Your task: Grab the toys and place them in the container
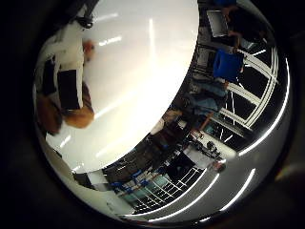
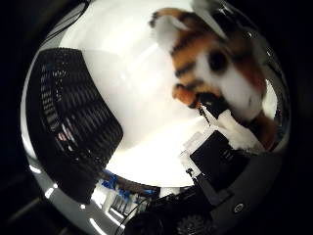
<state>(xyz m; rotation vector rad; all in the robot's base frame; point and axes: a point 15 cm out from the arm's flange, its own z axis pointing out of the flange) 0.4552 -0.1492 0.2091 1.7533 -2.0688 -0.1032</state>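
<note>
One plush tiger (image 2: pixel 215 63) sits tight against my palm, my robot hand (image 2: pixel 220 156) curled onto it above the white tabletop (image 2: pixel 142 98), black mesh basket (image 2: pixel 73 117) nearby.

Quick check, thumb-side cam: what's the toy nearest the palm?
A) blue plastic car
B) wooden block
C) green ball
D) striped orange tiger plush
D: a tiger with orange, black and white fur fills much of the thumb-side view, against the hand, over the white table beside the black basket.
</note>
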